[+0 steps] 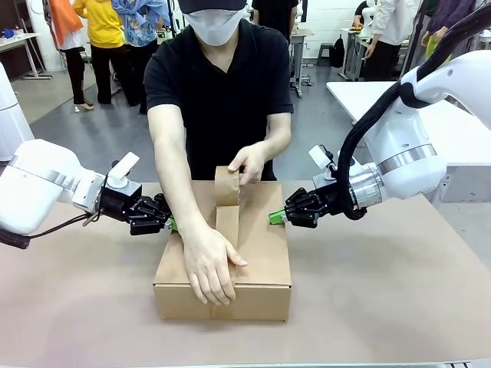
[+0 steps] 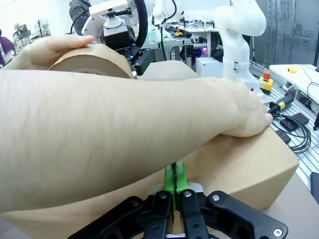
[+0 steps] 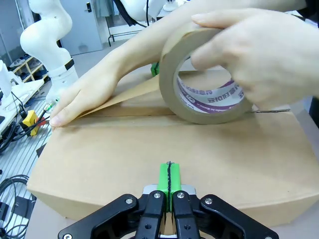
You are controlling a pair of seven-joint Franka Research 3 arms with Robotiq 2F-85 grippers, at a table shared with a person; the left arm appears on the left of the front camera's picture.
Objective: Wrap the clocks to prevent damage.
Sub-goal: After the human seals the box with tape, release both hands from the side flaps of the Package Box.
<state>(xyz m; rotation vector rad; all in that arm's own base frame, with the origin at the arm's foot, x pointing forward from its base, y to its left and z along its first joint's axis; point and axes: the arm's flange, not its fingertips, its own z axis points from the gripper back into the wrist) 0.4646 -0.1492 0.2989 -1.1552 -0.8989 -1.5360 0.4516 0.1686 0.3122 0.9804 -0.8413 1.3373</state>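
Left gripper [image 1: 169, 225] at the left side of the closed cardboard box [image 1: 265, 261], green pads pressed together, holding nothing, tips against the box wall. Person's hand [image 1: 209, 264] flat on the lid near the front edge, pinning a strip of brown tape; the other hand [image 1: 247, 162] holds the tape roll [image 1: 226, 185] upright at the far edge. Right gripper [image 1: 275, 218] closed, empty, at the box's right side. Wrapped clocks not visible; cannot tell where they are.
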